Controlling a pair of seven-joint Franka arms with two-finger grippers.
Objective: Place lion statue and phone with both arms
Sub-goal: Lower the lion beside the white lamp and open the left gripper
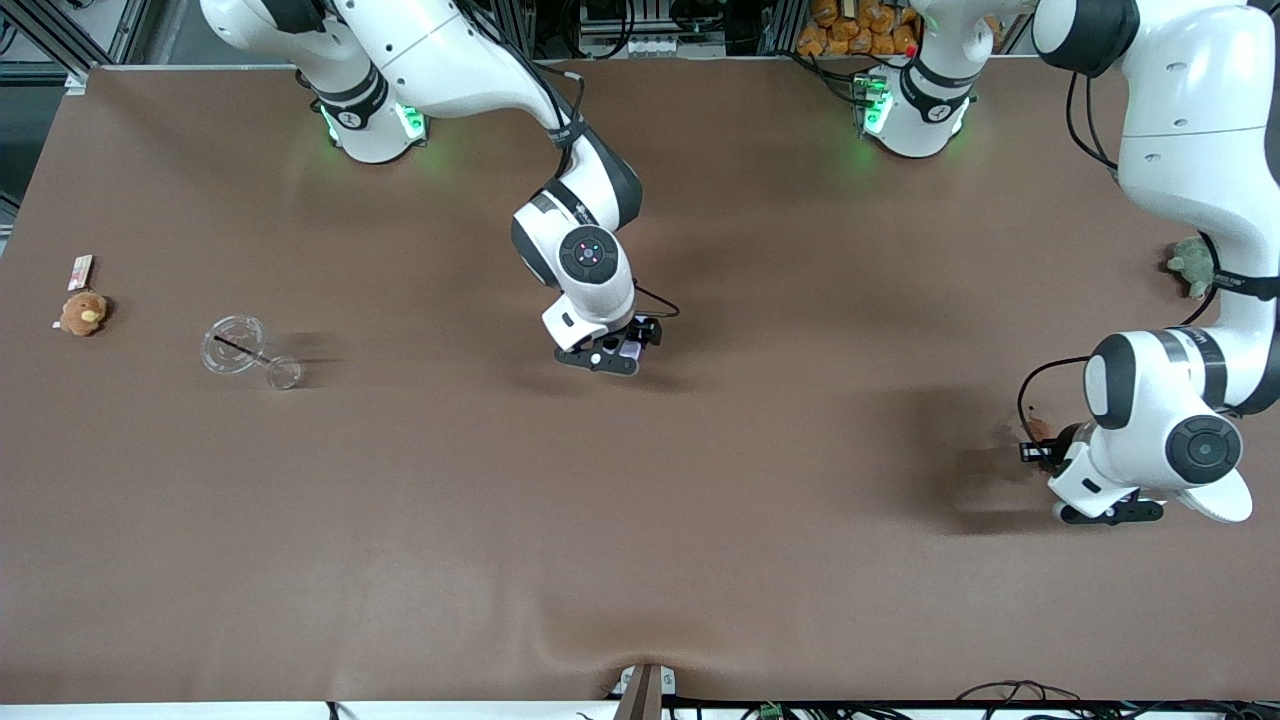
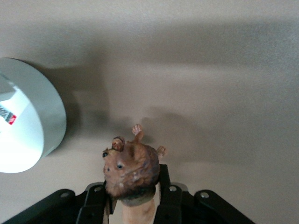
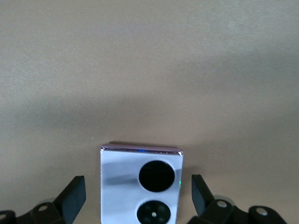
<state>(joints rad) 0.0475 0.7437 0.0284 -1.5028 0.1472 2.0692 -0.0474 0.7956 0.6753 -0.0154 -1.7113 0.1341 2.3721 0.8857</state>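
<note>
Placing step under way on the left side — left gripper (image 2: 133, 205) pinching the small orange-brown lion statue (image 2: 130, 170) just above the brown table (image 1: 640, 520), near the green plush turtle (image 1: 1192, 264). Right gripper (image 3: 135, 198) spread wide around the squarish pale-lavender phone (image 3: 140, 184), apparently resting on the table — seemingly about to close. Next: lower and release the lion, then close the right gripper on the phone.

Phone (image 3: 141, 185) between right hand's (image 3: 135, 198) fingers (image 3: 72, 196); lion statue (image 2: 131, 170) in left hand (image 2: 133, 205).
</note>
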